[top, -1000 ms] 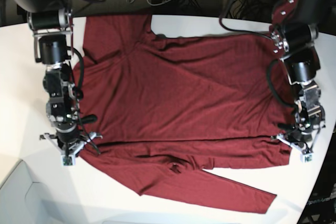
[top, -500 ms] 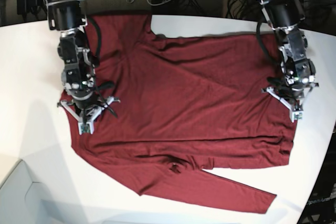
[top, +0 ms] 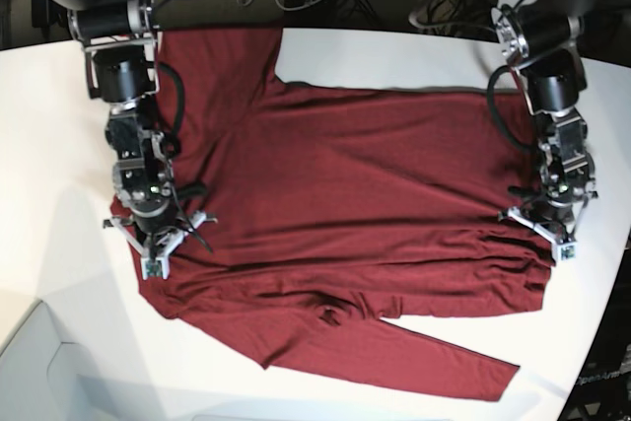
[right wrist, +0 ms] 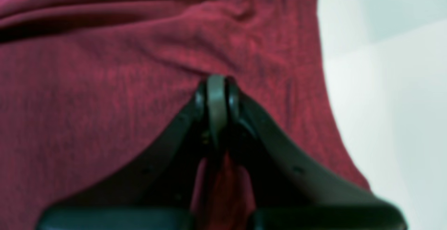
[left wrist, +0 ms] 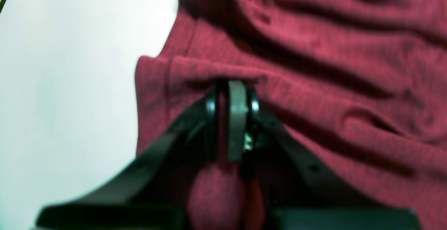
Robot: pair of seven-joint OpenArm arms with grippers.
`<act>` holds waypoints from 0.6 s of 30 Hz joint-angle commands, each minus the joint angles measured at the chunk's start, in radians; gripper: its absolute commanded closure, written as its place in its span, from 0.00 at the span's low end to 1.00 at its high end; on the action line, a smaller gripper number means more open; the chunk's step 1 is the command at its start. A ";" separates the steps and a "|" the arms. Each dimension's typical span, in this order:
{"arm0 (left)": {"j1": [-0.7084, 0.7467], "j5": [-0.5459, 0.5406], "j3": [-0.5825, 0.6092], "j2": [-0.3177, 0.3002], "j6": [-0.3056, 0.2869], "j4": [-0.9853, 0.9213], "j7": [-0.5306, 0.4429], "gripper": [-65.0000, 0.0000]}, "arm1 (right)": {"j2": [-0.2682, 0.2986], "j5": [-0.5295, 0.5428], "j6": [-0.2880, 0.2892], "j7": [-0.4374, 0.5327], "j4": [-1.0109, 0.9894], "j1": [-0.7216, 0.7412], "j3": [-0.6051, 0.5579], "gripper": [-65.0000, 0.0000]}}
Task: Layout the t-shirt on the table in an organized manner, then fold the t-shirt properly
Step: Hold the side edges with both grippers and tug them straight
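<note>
Both hands grip the t-shirt (top: 345, 194): left hand (top: 548, 231) clenched on one edge, right hand (top: 155, 244) clenched on the opposite edge. Maroon fabric lies spread across the white desk (top: 49, 145), one sleeve angled toward the near edge.

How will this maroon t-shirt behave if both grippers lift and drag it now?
The t-shirt is probably floppy: it bunches into folds at the left gripper. It likely sags between the left gripper and the right gripper, since each pinches only an edge. Its loose sleeve would probably trail across the white table.
</note>
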 commanded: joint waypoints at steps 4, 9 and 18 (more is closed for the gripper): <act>-0.050 0.025 0.001 -0.028 0.002 -0.076 0.027 0.92 | 0.013 -0.005 -0.005 0.008 -0.092 0.079 0.002 1.00; -0.081 0.022 0.039 -0.032 0.002 -0.093 0.017 0.92 | 0.015 -0.005 -0.005 0.060 -0.159 0.135 0.000 1.00; -0.118 0.017 0.076 -0.022 0.004 -0.089 0.023 0.92 | 0.020 -0.005 -0.007 0.063 -0.141 0.170 0.000 1.00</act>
